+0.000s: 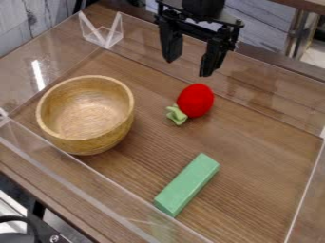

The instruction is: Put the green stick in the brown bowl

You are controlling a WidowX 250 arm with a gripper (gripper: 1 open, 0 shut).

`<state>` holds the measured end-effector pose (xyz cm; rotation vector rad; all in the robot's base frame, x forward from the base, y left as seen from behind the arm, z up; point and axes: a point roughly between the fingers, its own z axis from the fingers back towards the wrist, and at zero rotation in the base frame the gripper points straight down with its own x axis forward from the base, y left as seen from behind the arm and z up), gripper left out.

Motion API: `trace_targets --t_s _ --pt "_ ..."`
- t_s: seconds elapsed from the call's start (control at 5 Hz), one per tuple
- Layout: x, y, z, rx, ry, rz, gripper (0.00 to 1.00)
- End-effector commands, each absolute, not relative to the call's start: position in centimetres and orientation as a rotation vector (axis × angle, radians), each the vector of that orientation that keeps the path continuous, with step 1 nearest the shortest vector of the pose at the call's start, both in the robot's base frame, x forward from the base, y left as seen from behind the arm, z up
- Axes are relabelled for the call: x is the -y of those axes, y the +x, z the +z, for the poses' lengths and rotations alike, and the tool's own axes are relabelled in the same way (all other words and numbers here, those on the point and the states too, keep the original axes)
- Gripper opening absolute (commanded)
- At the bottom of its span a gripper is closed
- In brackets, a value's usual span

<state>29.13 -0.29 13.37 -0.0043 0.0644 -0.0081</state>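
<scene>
Below the open gripper (pixel 197 43), a red strawberry-like toy (pixel 195 99) lies to the right of the wooden bowl (pixel 86 115) and behind the green stick (pixel 187 184).

A tabletop workspace, perhaps a lab or a home
A brown wood-look tabletop (pixel 267 132) with pale edging fills the view; a dark robot gripper (pixel 191 68) reaches over it; black cables (pixel 23 226) lie at one corner; the room type stays unclear.
</scene>
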Motion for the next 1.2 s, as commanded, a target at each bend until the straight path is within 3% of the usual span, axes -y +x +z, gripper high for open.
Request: trace_targets --t_s 0.0,0.4,0.6,1.0 --pt "0.1 27.4 12.5 -0.094 -0.012 -0.038 1.0" --pt "2.2 22.2 9.3 -0.102 -0.025 -0.113 1.0" --pt "4.1 20.9 8.3 -0.091 -0.035 -0.127 1.0" --pt "5.1 22.3 5.3 -0.064 -0.044 -0.115 1.0"
